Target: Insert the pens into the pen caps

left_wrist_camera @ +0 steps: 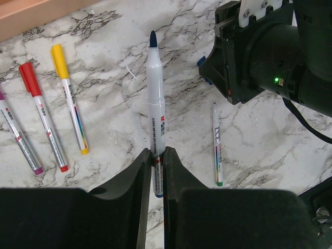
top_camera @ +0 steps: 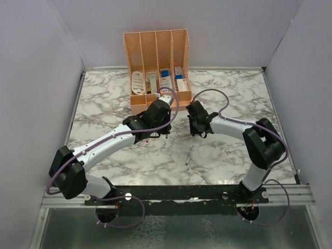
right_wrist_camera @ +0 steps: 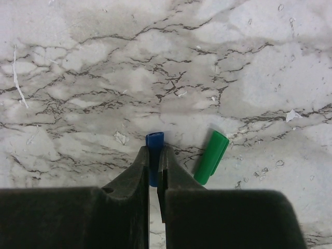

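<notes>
Closest to the lens of my left wrist camera, my left gripper (left_wrist_camera: pixel 157 155) was clamped on the rear end of the blue pen (left_wrist_camera: pixel 155 98), whose bare blue tip pointed away from me. The pen hung above the marble table (top_camera: pixel 233 155).

I counted five pens. One was in my grip and four lay flat. The yellow pen (left_wrist_camera: pixel 70 101) and the red pen (left_wrist_camera: pixel 44 119) lay side by side on the left, both capped. The purple pen (left_wrist_camera: pixel 18 140) lay to the left of them, its upper end cut off by the frame edge. The green pen (left_wrist_camera: pixel 217 142) lay uncapped on the right.

I counted two loose caps. My right gripper (right_wrist_camera: pixel 154 155) was closed on the blue cap (right_wrist_camera: pixel 154 142), with only the cap's top showing above the fingertips. The green cap (right_wrist_camera: pixel 211 156) lay tilted on the marble just beside that gripper, apart from it.

Bare marble stretched ahead of the right gripper. On my left side, the right arm's black body (left_wrist_camera: pixel 270 52) crowded the upper right, near the green pen. The peach organiser (top_camera: pixel 155 62) stood at the table's far edge, just beyond both grippers. From above, my arms hid most of the held pen and both caps.
</notes>
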You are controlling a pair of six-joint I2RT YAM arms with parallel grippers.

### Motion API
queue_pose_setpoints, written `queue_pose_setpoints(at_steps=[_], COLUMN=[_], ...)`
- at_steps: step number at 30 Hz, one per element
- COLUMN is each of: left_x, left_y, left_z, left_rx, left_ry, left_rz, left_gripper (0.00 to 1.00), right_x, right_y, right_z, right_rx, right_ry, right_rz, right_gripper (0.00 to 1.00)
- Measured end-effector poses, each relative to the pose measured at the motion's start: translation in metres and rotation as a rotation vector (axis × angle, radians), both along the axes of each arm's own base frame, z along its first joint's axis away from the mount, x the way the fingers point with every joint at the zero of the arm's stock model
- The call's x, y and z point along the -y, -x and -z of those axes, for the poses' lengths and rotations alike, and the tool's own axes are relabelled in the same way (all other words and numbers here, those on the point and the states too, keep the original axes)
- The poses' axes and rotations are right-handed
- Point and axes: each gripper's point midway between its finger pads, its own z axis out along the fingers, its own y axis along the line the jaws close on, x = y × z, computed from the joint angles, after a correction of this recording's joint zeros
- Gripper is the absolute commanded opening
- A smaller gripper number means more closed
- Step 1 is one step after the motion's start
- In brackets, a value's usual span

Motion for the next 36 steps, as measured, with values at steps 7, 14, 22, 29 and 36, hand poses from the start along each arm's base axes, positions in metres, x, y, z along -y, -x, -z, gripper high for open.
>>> queue_pose_setpoints(at_steps=[7,14,22,29,36], left_x=[0.005,0.008,0.042,0.08,0.099], left_y=[-0.001,0.011,0.017,0.019,0.031], left_z=[0.006,0.031,0.019,-0.006,-0.012], left_rx=[0.013,-0.012,0.01,0.02,-0.008], left_ry=[0.038,0.093,0.307,0.48,0.532], left_rz=[0.003,0.031,0.123,0.239,0.321], left_gripper=[0.0,0.0,0.0,0.0,0.0], right_x=[-0.004,-0.015,0.002,0.006,0.005], right_y=[-0.001,-0.023,-0.005,0.008,0.015], right_z=[-0.032,-0.125,-0.186,-0.22,-0.246], right_rx=[0.059,0.329,0.608,0.783,0.891], right_ry=[-0.043,-0.222,-0.4,-0.541,-0.651], right_rz=[-0.007,-0.002,-0.009,-0.022,-0.037], right_gripper=[0.01,0.01,0.01,0.01,0.01])
